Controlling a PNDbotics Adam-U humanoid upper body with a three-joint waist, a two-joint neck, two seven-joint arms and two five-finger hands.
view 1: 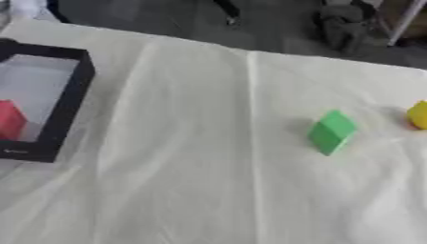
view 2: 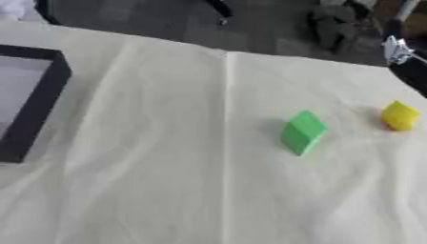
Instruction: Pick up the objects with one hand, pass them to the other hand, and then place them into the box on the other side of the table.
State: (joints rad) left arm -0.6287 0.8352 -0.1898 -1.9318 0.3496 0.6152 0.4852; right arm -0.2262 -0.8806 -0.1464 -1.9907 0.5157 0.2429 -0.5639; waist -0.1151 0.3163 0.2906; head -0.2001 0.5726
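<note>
A green block (view 2: 302,132) lies tilted on the cloth-covered worktop (view 2: 192,190), right of the middle. Near it, further right, sits a yellow block (view 2: 400,115). Well apart at the left edge stands a black box (view 1: 68,102) with a red block (view 1: 10,120) inside. Only the right hand shows, at the top right, so the left one's fingers can't be told.

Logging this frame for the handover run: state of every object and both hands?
green block: on the cloth, right of centre, untouched
yellow block: on the cloth near the right edge, apart from the green one
red block: inside the box
box: open-topped, black-walled, at the table's left side
left hand: not in view
right hand: in view at the top right
</note>
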